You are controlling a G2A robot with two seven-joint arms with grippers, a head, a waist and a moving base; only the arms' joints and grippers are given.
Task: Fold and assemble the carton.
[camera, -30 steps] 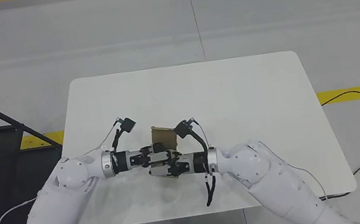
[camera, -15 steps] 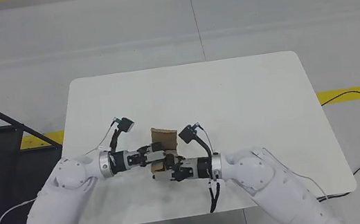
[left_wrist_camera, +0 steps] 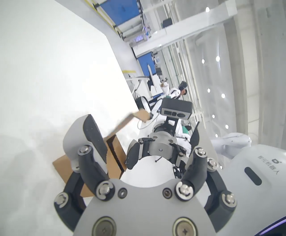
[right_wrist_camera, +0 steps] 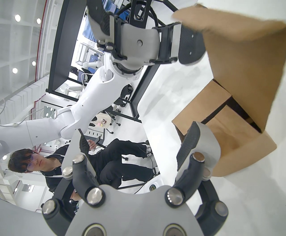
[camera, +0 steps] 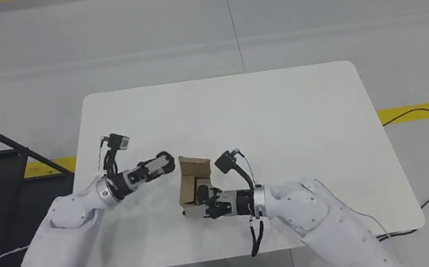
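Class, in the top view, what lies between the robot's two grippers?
The brown carton, one flap raised, stands on the white table between the open left gripper and the open right gripper; the top view shows it.

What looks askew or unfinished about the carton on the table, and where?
The carton lies half-formed on the table: one flap sticks up at an angle instead of being folded shut, leaving that end gaping. The left gripper and right gripper are both open, gripping nothing.

Left end effector [camera: 165, 159] drawn back, now clear of carton [camera: 191, 179]
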